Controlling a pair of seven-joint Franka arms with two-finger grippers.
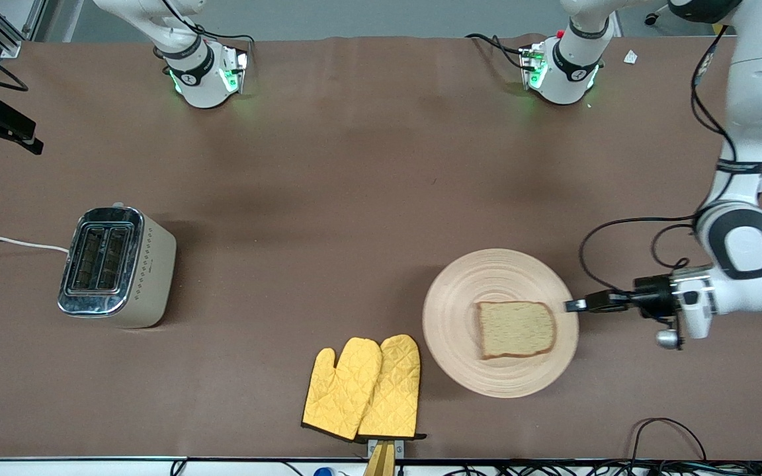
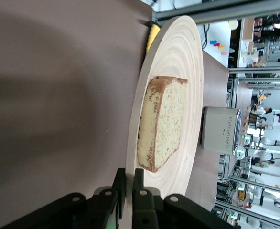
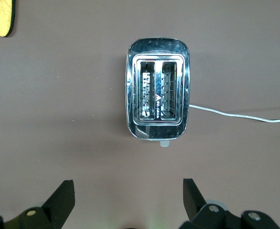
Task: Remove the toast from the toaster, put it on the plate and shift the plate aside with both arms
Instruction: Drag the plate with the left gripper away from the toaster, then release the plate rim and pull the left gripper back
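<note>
The toast (image 1: pixel 515 328) lies flat on the plate (image 1: pixel 460 291), lower right of centre in the front view, a little toward my left arm's edge of it. It looks light and crumbly, so I would leave it alone and let the plate carry it. The plate (image 2: pixel 176 43) seems to be stiff, smooth wood with a thin raised rim, probably light but slippery; the rim is the only sensible place to take hold. My left gripper (image 1: pixel 575 305) already pinches that rim at the edge toward the left arm's end of the table, fingers (image 2: pixel 119 183) clamped tight on the wood. A one-sided pinch may let the plate tilt or pivot, so I judge a slow, level carry through the air is called for.

My right gripper (image 3: pixel 125 198) hangs high over the toaster (image 1: pixel 116 268), its fingers spread wide and empty. The toaster (image 3: pixel 157 89) sits at the left of the front view, both slots empty. Yellow oven mitts (image 1: pixel 364 389) lie beside the plate, lower centre.
</note>
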